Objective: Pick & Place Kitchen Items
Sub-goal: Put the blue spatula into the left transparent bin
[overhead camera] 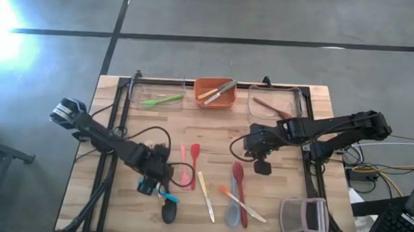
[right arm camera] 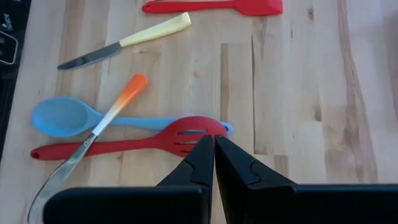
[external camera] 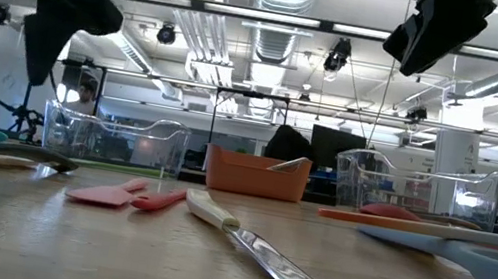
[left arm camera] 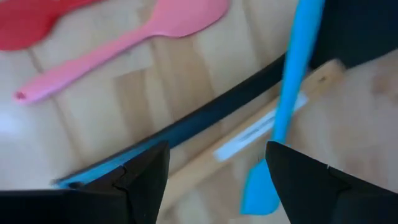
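High view, left to right: left gripper [overhead camera: 154, 181] partly open, empty, low above a bright blue spatula [overhead camera: 167, 195] and black spoon [overhead camera: 168, 212], with pink spatula [overhead camera: 184, 163] and red spatula [overhead camera: 193, 158] just beyond. Right gripper [overhead camera: 261, 166] clenched on nothing, hovering just off the red slotted spoon [overhead camera: 238, 177], beside the blue spoon [overhead camera: 232, 210] and orange-handled knife [overhead camera: 241, 203].

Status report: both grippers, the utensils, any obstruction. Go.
Left gripper open, low over blue spatula and black spoon. Right gripper shut, empty, above red slotted spoon. Nothing held. Utensils crowded, overlapping; cable lies near left arm.
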{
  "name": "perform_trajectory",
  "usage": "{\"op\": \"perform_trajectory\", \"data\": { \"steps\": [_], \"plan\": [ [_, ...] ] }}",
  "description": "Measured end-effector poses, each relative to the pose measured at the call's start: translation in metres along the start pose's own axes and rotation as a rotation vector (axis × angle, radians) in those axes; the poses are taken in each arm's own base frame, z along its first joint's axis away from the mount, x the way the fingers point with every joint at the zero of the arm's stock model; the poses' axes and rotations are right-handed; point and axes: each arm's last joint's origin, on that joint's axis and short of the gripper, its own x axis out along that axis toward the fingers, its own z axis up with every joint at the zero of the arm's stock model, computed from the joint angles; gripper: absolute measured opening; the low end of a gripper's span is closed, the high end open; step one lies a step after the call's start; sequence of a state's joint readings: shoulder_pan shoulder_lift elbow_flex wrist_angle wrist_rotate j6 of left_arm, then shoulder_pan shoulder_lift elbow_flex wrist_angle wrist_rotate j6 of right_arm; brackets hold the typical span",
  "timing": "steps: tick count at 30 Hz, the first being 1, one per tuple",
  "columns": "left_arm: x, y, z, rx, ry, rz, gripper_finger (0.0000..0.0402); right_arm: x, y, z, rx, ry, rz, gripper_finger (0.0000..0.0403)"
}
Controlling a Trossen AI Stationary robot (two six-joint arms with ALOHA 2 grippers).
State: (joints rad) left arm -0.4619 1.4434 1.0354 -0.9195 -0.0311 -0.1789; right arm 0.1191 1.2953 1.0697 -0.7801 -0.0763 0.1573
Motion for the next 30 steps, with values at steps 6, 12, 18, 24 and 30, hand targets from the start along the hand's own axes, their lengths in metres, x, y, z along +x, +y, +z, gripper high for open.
{"op": "perform_trajectory", "data": {
  "steps": [6, 12, 18, 24, 30],
  "plan": [
    [0.000, -0.021, 0.006, -0.054, -0.015, -0.037, 0.0268, 0.000, -0.001, 0.001, -0.026, -0.015, -0.027, 0.0008],
    [0.006, -0.033, 0.011, -0.135, -0.031, -0.054, 0.0268, 0.000, -0.005, 0.003, -0.035, -0.031, -0.057, 0.0008],
    [0.006, -0.036, 0.013, -0.174, -0.043, -0.075, 0.0268, 0.000, -0.007, 0.004, -0.034, -0.039, -0.062, 0.0008],
    [0.010, -0.040, 0.015, -0.192, -0.051, -0.082, 0.0268, 0.000, -0.008, 0.004, -0.035, -0.039, -0.063, 0.0008],
    [0.015, -0.044, 0.015, -0.233, -0.034, -0.082, 0.0268, 0.000, -0.008, 0.004, -0.035, -0.039, -0.061, 0.0008]
  ]
}}
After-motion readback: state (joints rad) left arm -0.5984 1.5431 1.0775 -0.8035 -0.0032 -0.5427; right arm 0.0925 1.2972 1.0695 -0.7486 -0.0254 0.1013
